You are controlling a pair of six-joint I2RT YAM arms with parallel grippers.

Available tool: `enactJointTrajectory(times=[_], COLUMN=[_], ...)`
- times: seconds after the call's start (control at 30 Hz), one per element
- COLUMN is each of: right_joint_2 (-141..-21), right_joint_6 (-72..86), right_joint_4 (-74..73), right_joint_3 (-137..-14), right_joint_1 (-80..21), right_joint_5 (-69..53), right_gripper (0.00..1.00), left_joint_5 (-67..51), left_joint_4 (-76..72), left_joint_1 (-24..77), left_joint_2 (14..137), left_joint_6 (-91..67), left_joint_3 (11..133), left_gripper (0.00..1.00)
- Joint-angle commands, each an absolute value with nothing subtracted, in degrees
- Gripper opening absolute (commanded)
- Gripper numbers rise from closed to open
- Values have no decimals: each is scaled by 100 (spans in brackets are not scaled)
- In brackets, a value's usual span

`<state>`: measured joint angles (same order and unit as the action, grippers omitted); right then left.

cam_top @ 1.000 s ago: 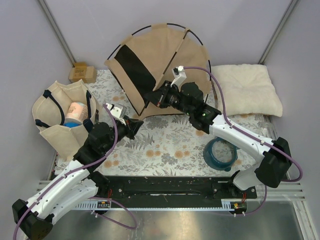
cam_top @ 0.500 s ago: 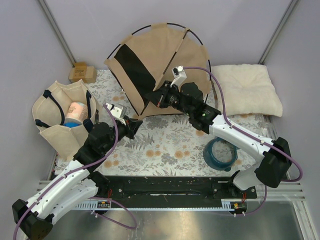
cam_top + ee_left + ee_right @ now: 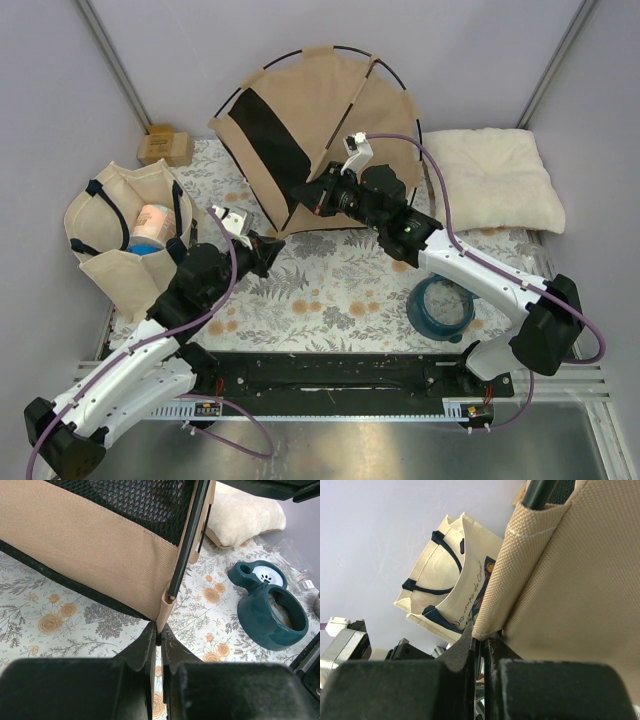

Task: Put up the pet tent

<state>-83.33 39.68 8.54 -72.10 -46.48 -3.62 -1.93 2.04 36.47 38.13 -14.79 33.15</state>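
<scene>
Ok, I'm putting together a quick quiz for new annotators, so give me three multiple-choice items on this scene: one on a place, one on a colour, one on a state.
1. The cream pillow lies:
A. left of the pet tent
B. right of the pet tent
C. on top of the pet tent

2. The double bowl is:
A. teal
B. red
C. yellow

3. The left gripper is:
A. open in the air
B. shut on a bottom corner of the pet tent
C. shut on the double bowl

Answers:
1 B: in the top view the pillow sits at the back right, beside the tent.
2 A: its body shows teal in the left wrist view.
3 B: the fingers pinch the tan corner just below the pole's end.
</scene>
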Motion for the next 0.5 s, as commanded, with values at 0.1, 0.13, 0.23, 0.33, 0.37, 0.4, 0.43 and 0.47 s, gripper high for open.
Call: enactJointTrajectory(times=[0.1,0.13,0.23,0.33,0.37,0.4,0.43,0.47], right_joint_2=[-8288,-8305,-8314,-8341,-8350,-8341,-8350,-8367], right_joint_6=[3437,3402,3322,3165,3103,3059,2980,2945], right_joint_4=[1529,1512,1477,1389,1380,1354,1336,1301], right_joint_3=[-7295,-7295,-7260,-7242,-7233,-7225,-7225,-7242], right_joint_1=[-4509,-4526,-4561,-4588,-4597,-4605,-4623,-4632], right_joint_5=[290,307,334,439,457,509,536,536], right_gripper=[0,0,0,0,0,0,0,0], left_joint_5=[-255,-281,-299,-299,-299,-325,-334,-369], left_joint_4=[589,563,545,545,545,554,554,554], left_joint_1=[3682,3665,3674,3674,3674,3674,3674,3674], left_joint_2=[3937,3955,3981,3981,3981,3990,3999,4025], left_joint_6=[-1389,-1389,-1397,-1380,-1371,-1362,-1354,-1345], left_joint_3=[3691,3718,3805,3867,3893,3911,3937,3972], left_gripper=[0,0,0,0,0,0,0,0])
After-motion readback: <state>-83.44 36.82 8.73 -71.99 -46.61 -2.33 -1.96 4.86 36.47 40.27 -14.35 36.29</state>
